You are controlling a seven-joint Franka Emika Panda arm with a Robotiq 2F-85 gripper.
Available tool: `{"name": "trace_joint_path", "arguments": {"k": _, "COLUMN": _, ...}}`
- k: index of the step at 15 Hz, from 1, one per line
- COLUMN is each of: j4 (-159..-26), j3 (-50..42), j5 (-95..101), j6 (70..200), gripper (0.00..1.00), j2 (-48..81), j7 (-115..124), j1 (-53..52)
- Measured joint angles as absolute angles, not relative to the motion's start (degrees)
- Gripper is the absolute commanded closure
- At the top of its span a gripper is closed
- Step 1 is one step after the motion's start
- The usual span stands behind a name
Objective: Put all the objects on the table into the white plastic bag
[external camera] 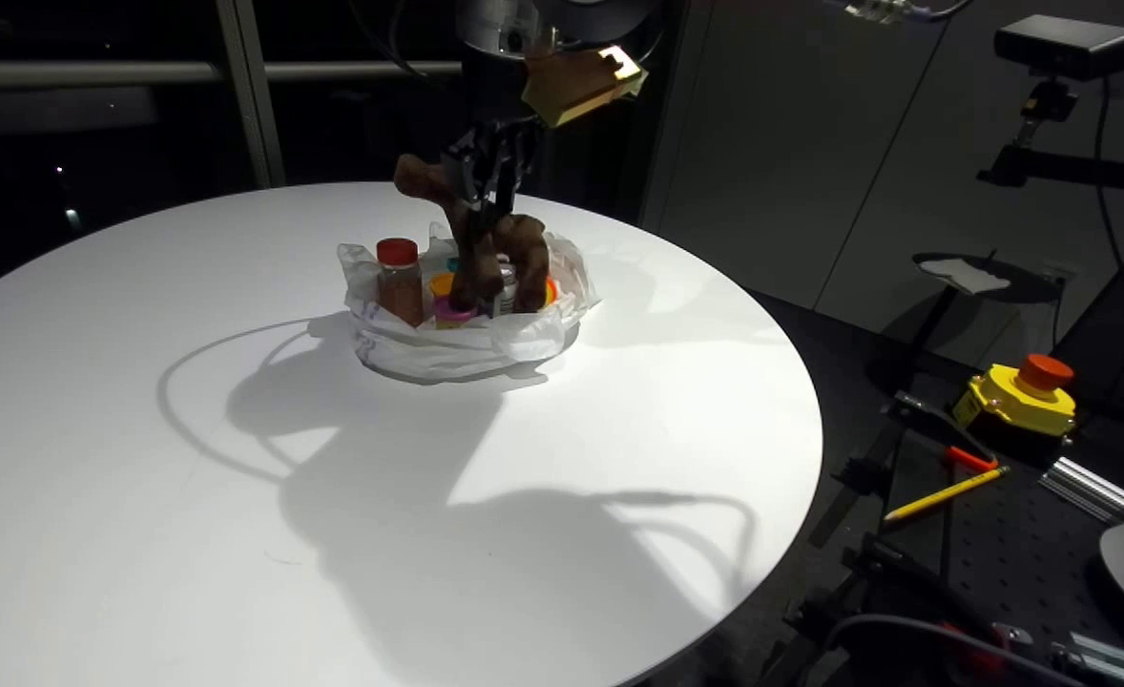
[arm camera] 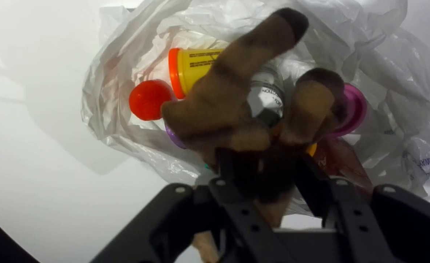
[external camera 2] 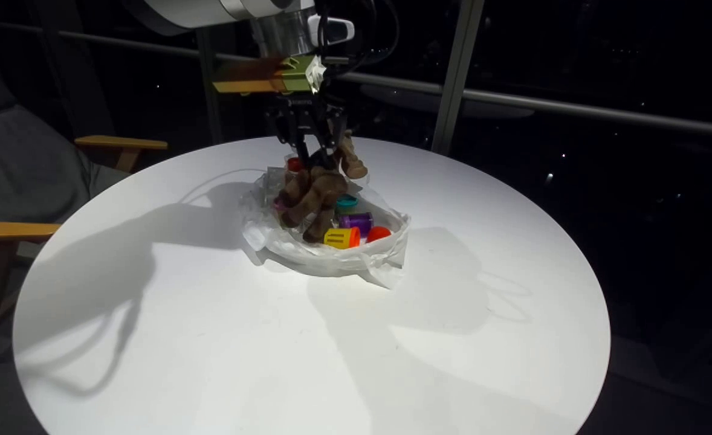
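Toy (external camera 2: 317, 196) legs-down in bag (external camera 2: 313, 260), 12 o'clock on table (external camera 2: 271, 338) in an exterior view. Gripper (arm camera: 264, 157) jaws straddle it, can't tell if gripping. Likely release: spread wide, lift straight, miss red lid (external camera 2: 294, 164).

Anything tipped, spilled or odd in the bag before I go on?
Yes: in the crinkled, translucent white plastic bag, the yellow, orange-lidded plastic tub lies on its side, unlike the upright, red-capped clear bottle. No spill shows. The brown plush animal toy also looks askew, one end jutting above the rim.
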State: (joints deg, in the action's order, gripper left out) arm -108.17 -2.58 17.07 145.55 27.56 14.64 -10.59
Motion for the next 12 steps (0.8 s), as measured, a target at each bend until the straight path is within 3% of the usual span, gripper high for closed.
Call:
{"name": "trace_joint_path", "arguments": {"k": 3, "j4": -107.72, "j3": -2.61, "j5": 17.08, "j6": 145.79, "gripper": 0.01, "j2": 27.53, "j7": 14.63, "j1": -10.61}}
{"name": "trace_joint_path", "arguments": {"k": 12, "j4": -108.07, "j3": -3.62, "j5": 17.42, "j6": 141.02, "gripper": 0.0, "j2": 24.01, "j7": 24.01, "j1": -13.66}}
